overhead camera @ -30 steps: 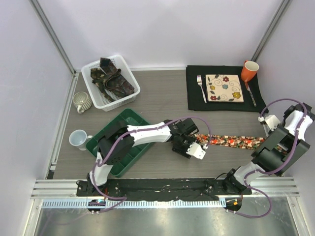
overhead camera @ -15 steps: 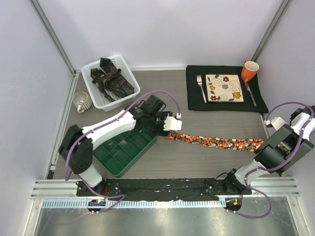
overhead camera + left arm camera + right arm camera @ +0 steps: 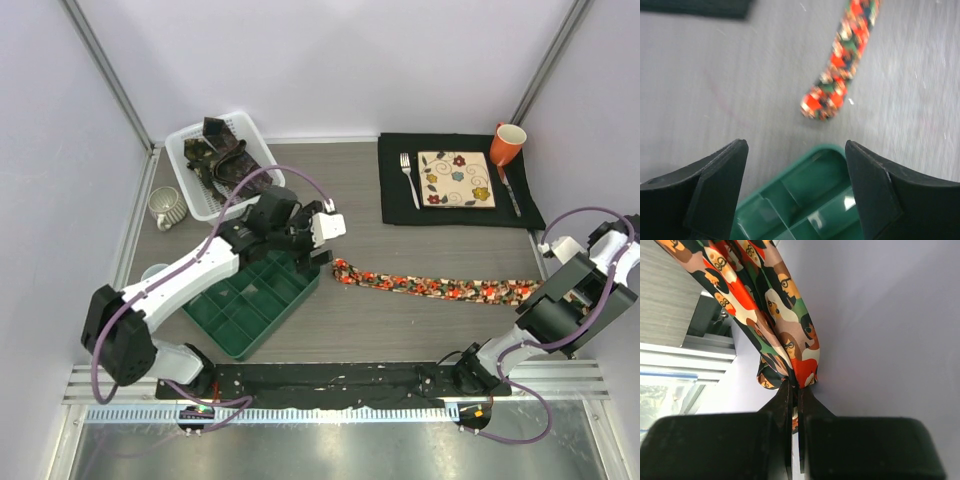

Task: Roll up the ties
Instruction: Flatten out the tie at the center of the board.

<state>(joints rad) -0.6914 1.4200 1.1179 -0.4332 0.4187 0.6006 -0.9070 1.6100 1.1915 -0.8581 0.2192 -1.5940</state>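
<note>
The red-orange floral tie [image 3: 440,288] lies stretched flat across the table. Its narrow end [image 3: 826,98] rests just beyond the green tray's corner. My left gripper [image 3: 316,243] is open and empty, hovering over that far corner of the tray, a little back from the tie's end; in the left wrist view [image 3: 796,150] the tray shows between the jaws. My right gripper [image 3: 547,287] is shut on the tie's wide end [image 3: 790,340] close against the right wall, also in the right wrist view [image 3: 796,388]. Dark patterned ties [image 3: 228,165] are heaped in the white basket [image 3: 190,140].
A green compartment tray [image 3: 250,305] sits under the left arm, also in the left wrist view [image 3: 805,205]. A grey mug [image 3: 165,207] stands at the left. A black placemat [image 3: 395,200] at the back right holds a floral plate [image 3: 455,178], fork [image 3: 409,178], knife [image 3: 511,192] and orange mug [image 3: 507,143].
My left gripper drew the tie's narrow end leftward, let it go, and moved back-left over the tray. The right gripper still holds the wide end, shifted slightly right.
</note>
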